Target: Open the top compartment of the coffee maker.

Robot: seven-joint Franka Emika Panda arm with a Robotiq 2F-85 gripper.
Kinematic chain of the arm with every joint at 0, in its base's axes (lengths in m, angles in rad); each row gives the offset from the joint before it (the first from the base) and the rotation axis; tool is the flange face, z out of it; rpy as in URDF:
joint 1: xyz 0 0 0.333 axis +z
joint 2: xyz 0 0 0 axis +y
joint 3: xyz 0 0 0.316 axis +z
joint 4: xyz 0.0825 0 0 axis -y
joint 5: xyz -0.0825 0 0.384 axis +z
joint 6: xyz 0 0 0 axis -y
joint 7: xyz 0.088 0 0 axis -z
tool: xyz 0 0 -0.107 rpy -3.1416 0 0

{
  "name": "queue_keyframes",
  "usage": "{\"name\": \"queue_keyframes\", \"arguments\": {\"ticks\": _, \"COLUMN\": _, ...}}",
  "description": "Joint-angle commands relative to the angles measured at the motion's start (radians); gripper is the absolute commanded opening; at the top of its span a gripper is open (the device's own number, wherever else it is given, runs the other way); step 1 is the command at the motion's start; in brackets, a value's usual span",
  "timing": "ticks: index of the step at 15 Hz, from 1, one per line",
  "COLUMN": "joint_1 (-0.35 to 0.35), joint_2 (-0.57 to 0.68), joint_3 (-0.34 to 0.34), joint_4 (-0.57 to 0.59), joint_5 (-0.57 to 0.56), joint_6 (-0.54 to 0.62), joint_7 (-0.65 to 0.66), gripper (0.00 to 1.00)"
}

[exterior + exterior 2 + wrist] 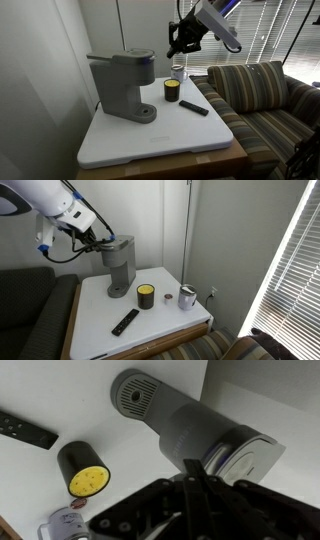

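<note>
The grey coffee maker (122, 88) stands on the left part of the white table (165, 140), and it also shows in an exterior view (120, 268). Its rounded top compartment (128, 62) looks closed. From above, the wrist view shows the round drip base (133, 395) and the head (200, 435). My gripper (103, 242) hovers beside the machine's head, apart from it, and appears higher in an exterior view (183, 42). In the wrist view its fingers (194, 468) are pressed together and hold nothing.
A yellow-and-black can (172, 91) (146, 296) (83, 470), a black remote (193, 107) (125, 322) (25, 430) and a metal cup (179, 72) (187, 298) share the table. A striped couch (265, 100) stands beside it, with window blinds (295, 270) behind.
</note>
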Motion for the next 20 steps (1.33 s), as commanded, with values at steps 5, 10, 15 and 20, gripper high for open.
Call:
{"name": "queue_keyframes", "arguments": {"ticks": 5, "joint_1": -0.039, "joint_2": 0.112, "joint_3": 0.012, "joint_4": 0.192, "joint_5": 0.404, "joint_6": -0.018, "joint_7": -0.315, "gripper": 0.00}}
{"name": "queue_keyframes", "arguments": {"ticks": 10, "joint_1": -0.037, "joint_2": 0.160, "joint_3": -0.019, "joint_4": 0.213, "joint_5": 0.508, "joint_6": -0.037, "joint_7": -0.406, "gripper": 0.00}}
{"name": "queue_keyframes", "arguments": {"ticks": 15, "joint_1": -0.028, "joint_2": 0.213, "joint_3": -0.048, "joint_4": 0.283, "joint_5": 0.692, "joint_6": -0.082, "joint_7": -0.510, "gripper": 0.00}}
{"name": "queue_keyframes", "arguments": {"ticks": 20, "joint_1": -0.028, "joint_2": 0.248, "joint_3": -0.068, "joint_4": 0.296, "joint_5": 0.814, "joint_6": -0.171, "joint_7": -0.546, "gripper": 0.00}}
